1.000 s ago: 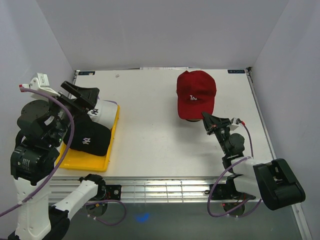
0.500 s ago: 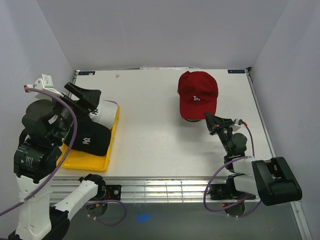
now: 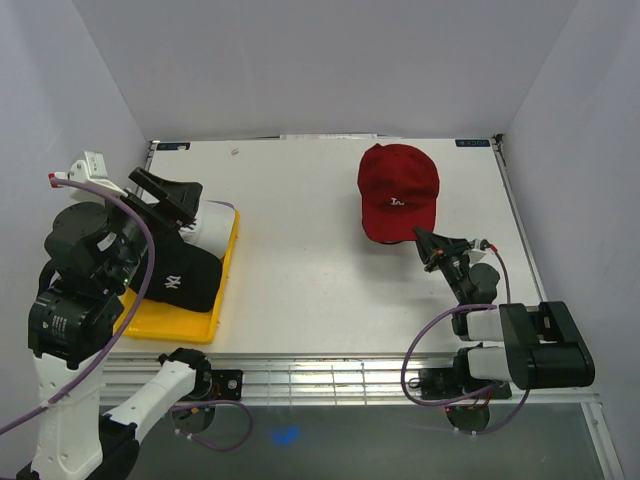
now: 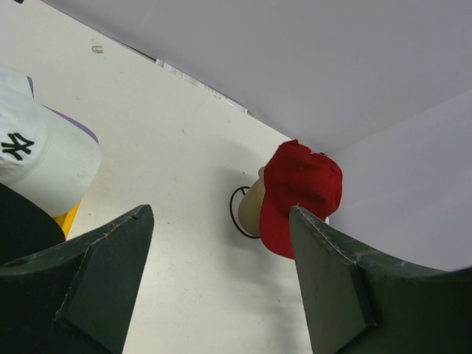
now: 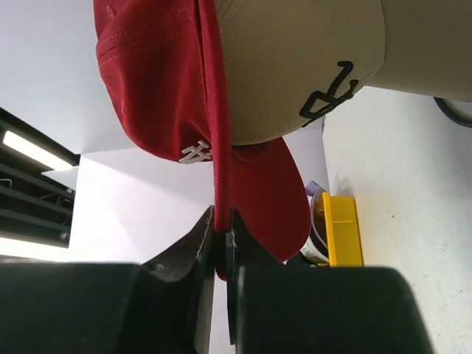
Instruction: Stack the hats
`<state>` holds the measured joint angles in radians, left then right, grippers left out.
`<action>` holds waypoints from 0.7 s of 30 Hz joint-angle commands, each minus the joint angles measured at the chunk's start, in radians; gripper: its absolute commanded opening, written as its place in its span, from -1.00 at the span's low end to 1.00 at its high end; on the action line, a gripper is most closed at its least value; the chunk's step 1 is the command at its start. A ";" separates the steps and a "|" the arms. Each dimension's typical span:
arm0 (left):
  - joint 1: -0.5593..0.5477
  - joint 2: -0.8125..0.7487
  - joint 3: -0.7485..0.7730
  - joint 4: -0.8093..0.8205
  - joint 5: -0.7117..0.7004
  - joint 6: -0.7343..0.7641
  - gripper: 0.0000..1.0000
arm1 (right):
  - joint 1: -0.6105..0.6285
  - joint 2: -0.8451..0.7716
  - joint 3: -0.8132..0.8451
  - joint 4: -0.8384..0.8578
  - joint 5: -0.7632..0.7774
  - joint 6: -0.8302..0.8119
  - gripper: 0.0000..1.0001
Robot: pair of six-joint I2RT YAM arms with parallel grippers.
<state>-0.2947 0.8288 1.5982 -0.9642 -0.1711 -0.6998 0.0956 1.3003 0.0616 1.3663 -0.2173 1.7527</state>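
The red hat [image 3: 398, 190] sits at the far right of the table, over a beige cap [image 5: 310, 66] with a dark logo. My right gripper [image 3: 424, 238] is shut on the red hat's brim [image 5: 221, 147], at its near edge. The white hat [image 3: 205, 222] with a black NY lies behind the black hat [image 3: 180, 278] in the yellow tray [image 3: 160, 322]. Only a thin edge of the lavender hat [image 3: 226, 206] shows under the white one. My left gripper [image 3: 172, 197] hangs open above the white hat [image 4: 37, 155] with nothing between its fingers.
A black wire ring [image 4: 234, 214] lies on the table under the beige cap. The side walls stand close to the table on the left and right. The tray rests at the table's left front edge.
My right gripper has shifted the red hat slightly to the right and down, keeping hold of the brim. The left arm has barely moved.
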 commanded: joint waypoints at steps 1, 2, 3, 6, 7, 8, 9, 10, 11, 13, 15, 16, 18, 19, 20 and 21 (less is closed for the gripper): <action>-0.003 -0.008 -0.009 0.005 -0.004 0.006 0.68 | -0.045 0.030 -0.138 0.079 -0.040 -0.015 -0.84; -0.001 -0.010 -0.011 0.005 -0.004 0.006 0.68 | -0.051 0.039 -0.137 0.067 -0.060 -0.021 -0.84; -0.001 -0.011 -0.011 0.005 -0.004 0.006 0.69 | -0.059 0.043 -0.135 0.060 -0.070 -0.025 -0.85; -0.003 -0.013 -0.015 0.005 -0.007 0.006 0.68 | -0.083 0.060 -0.135 0.047 -0.102 -0.036 -0.84; -0.001 -0.011 -0.017 0.005 -0.007 0.006 0.69 | -0.083 0.063 -0.138 0.047 -0.105 -0.038 -0.84; -0.003 -0.014 -0.017 0.005 -0.008 0.006 0.68 | -0.105 0.070 -0.138 0.045 -0.120 -0.041 -0.84; -0.001 -0.014 -0.018 0.004 -0.010 0.008 0.69 | -0.120 0.071 -0.137 0.039 -0.126 -0.048 -0.83; -0.003 -0.014 -0.018 0.004 -0.010 0.008 0.69 | -0.131 0.074 -0.137 0.034 -0.134 -0.051 -0.82; -0.001 -0.016 -0.021 0.004 -0.011 0.008 0.69 | -0.135 0.076 -0.137 0.027 -0.148 -0.056 -0.80; -0.003 -0.017 -0.023 0.002 -0.011 0.008 0.69 | -0.151 0.077 -0.131 0.001 -0.159 -0.071 -0.79; -0.003 -0.017 -0.026 0.002 -0.013 0.006 0.68 | -0.158 0.073 -0.128 -0.016 -0.169 -0.085 -0.77; -0.003 -0.020 -0.027 0.002 -0.013 0.008 0.69 | -0.166 0.071 -0.123 -0.045 -0.174 -0.100 -0.76; -0.001 -0.020 -0.026 0.002 -0.015 0.008 0.69 | -0.172 0.065 -0.114 -0.079 -0.185 -0.119 -0.75; -0.001 -0.020 -0.026 0.001 -0.016 0.008 0.69 | -0.172 0.062 -0.109 -0.093 -0.188 -0.133 -0.75; -0.003 -0.020 -0.027 0.001 -0.018 0.008 0.68 | -0.174 0.060 -0.109 -0.114 -0.186 -0.136 -0.75; -0.003 -0.020 -0.027 0.001 -0.019 0.008 0.68 | -0.178 0.057 -0.111 -0.121 -0.185 -0.140 -0.75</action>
<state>-0.2947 0.8158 1.5772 -0.9646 -0.1764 -0.6994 -0.0650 1.3609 0.0616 1.3556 -0.4122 1.6676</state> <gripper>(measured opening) 0.843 0.132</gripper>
